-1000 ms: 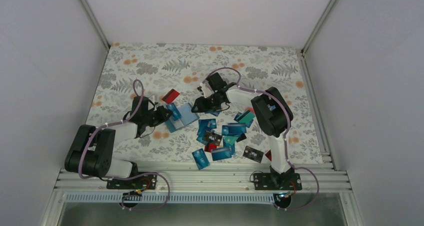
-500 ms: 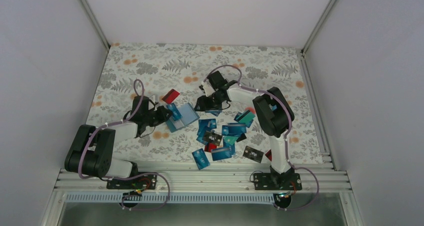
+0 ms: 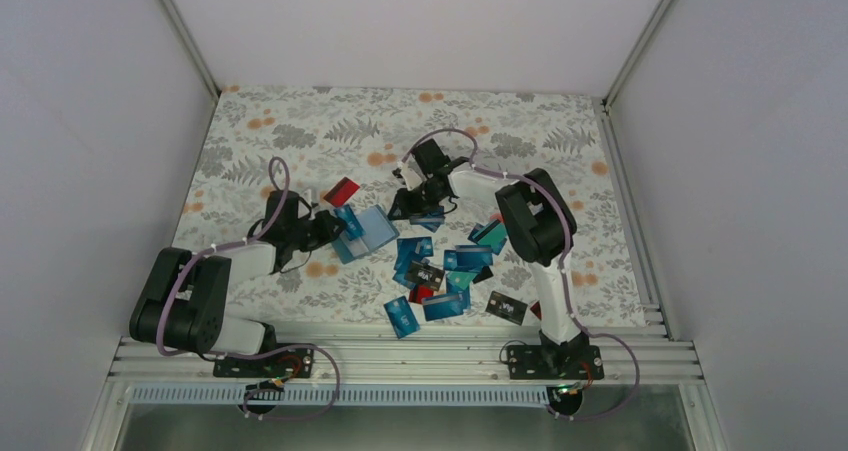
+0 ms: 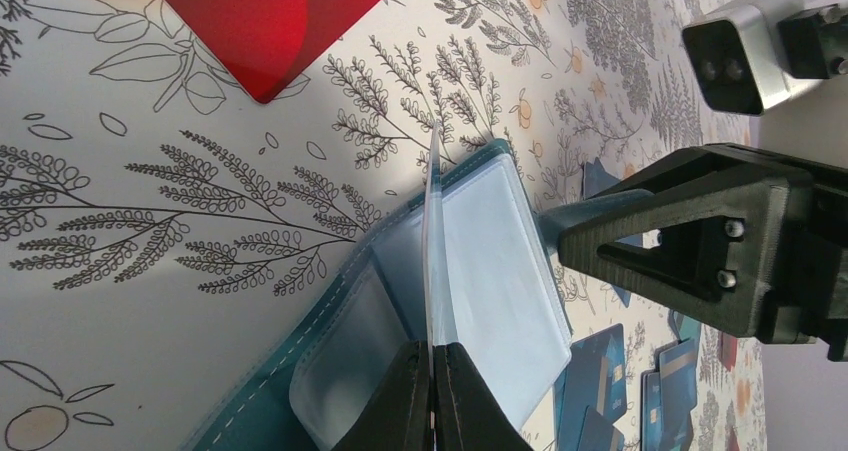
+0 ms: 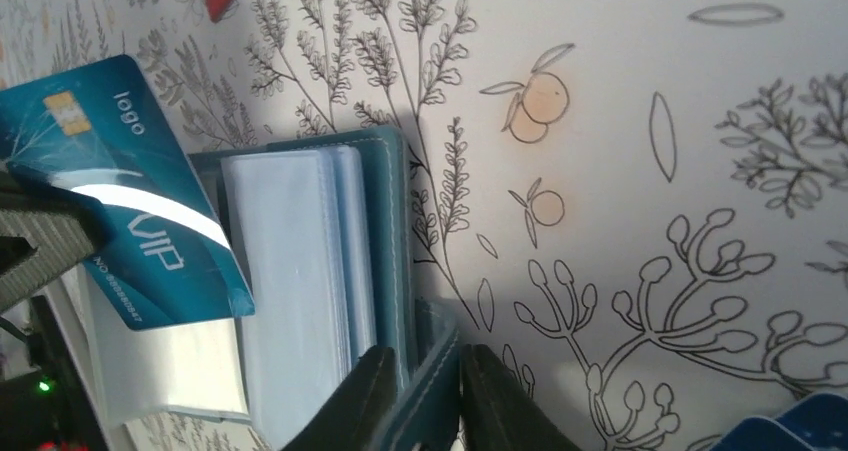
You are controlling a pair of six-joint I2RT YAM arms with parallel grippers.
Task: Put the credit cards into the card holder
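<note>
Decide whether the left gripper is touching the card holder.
Not touching. The left wrist view shows the left gripper pinching a blue card above the card holder.

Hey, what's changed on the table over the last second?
The right gripper edged left and closed on the card holder's teal cover. The left gripper stays clamped on a blue card. The loose credit cards and the red card haven't moved.

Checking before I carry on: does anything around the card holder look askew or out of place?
A blue card is held by the left gripper above the open card holder. A red card lies alone beyond the holder, apart from the scattered pile of cards.
</note>
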